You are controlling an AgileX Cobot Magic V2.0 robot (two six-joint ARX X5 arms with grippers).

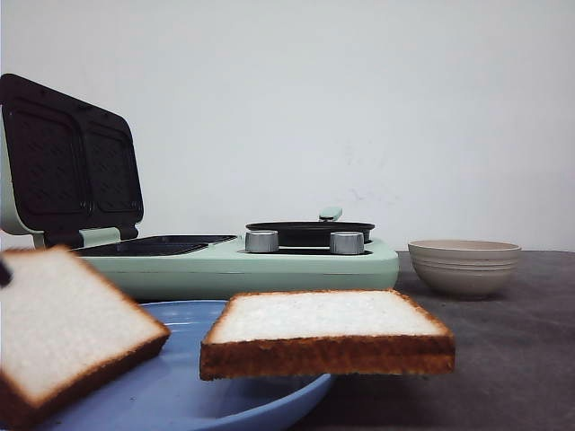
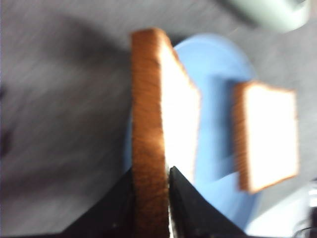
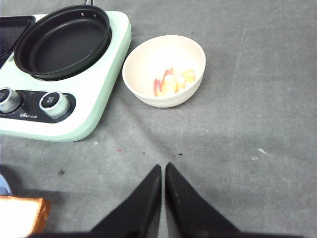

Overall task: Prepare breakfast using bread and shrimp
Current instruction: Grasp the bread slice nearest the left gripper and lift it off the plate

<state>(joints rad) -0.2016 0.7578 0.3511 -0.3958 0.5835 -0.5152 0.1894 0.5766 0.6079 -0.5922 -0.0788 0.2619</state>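
Note:
My left gripper (image 2: 150,171) is shut on one bread slice (image 2: 158,129), held by its brown crust and lifted, tilted, over the blue plate (image 2: 218,59); in the front view this slice (image 1: 63,328) is at the left. The second bread slice (image 1: 328,330) lies flat on the plate's right rim (image 1: 269,400), and also shows in the left wrist view (image 2: 270,136). Shrimp (image 3: 171,82) lie in a cream bowl (image 3: 164,69) right of the cooker. My right gripper (image 3: 163,168) is shut and empty above bare table near the bowl.
A mint-green cooker (image 1: 269,260) stands behind the plate with its sandwich-press lid (image 1: 72,162) open at the left and a black frying pan (image 3: 62,39) on its right side. Two knobs (image 3: 52,101) face front. The table is grey (image 3: 257,158).

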